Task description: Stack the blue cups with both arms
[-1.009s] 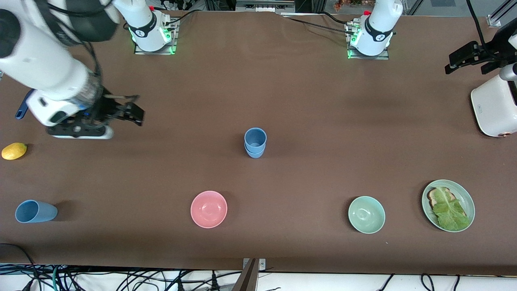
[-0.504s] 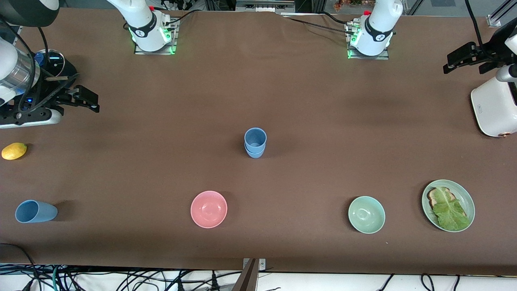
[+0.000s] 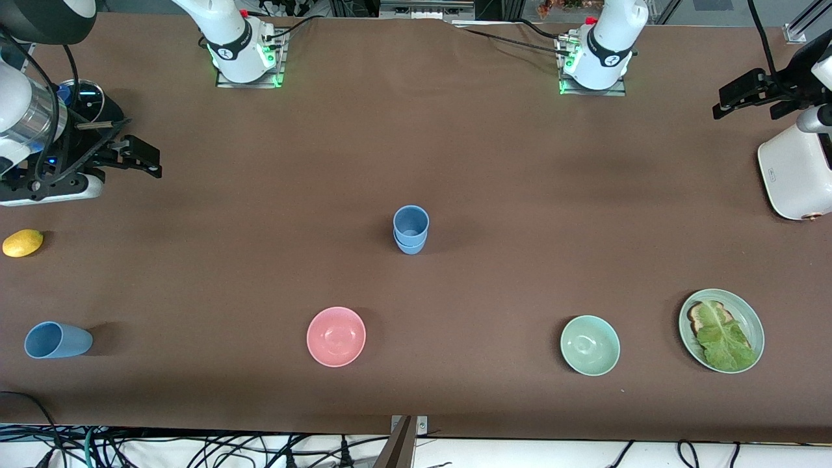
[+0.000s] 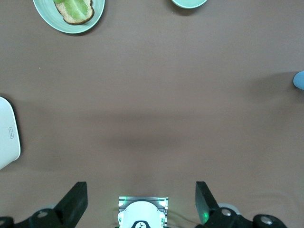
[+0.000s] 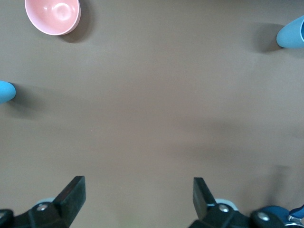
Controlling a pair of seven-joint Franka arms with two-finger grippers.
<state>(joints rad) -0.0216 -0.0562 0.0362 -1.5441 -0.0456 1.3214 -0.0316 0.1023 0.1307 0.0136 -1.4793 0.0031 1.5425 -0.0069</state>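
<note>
Two blue cups (image 3: 411,229) stand nested in one upright stack at the middle of the table. The stack's edge also shows in the right wrist view (image 5: 5,91) and in the left wrist view (image 4: 299,80). A third blue cup (image 3: 57,340) appears to lie on its side near the front edge at the right arm's end, and it also shows in the right wrist view (image 5: 290,32). My right gripper (image 3: 146,161) (image 5: 137,194) is open and empty over bare table at the right arm's end. My left gripper (image 3: 725,103) (image 4: 141,199) is open and empty, raised at the left arm's end.
A pink bowl (image 3: 336,336) and a mint-green bowl (image 3: 589,345) sit nearer the front camera than the stack. A green plate (image 3: 747,318) with toast and lettuce and a white toaster (image 3: 796,172) are at the left arm's end. A lemon (image 3: 23,242) lies at the right arm's end.
My right gripper has drawn back from nearer the middle toward the right arm's end of the table, then held almost still. The cups and the left arm have not moved.
</note>
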